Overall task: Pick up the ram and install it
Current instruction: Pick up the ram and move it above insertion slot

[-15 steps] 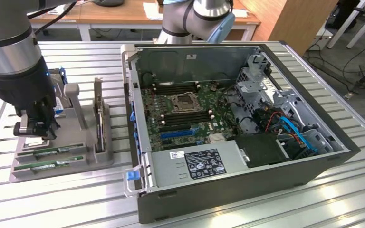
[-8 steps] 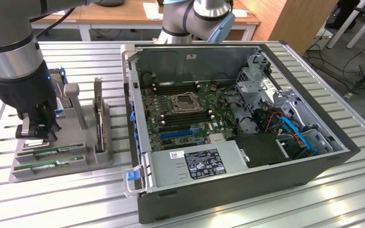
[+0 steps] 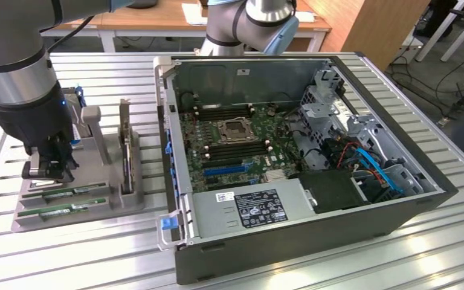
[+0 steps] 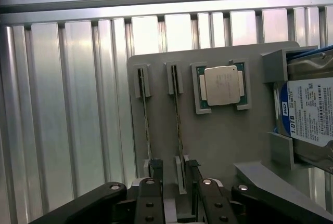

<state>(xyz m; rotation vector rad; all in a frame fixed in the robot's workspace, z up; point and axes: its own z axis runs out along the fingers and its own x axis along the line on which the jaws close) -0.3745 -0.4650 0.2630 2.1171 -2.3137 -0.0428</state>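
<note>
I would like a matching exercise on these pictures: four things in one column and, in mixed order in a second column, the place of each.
1. ram sticks
2. processor chip
3. hard drive
4. motherboard

A. inside the open computer case
B. in a square recess of the gray holder
C. in narrow slots of the gray holder, by the open tool
D. held in the gray holder's brackets, blue label

Pairs: 1-C, 2-B, 3-D, 4-A
</note>
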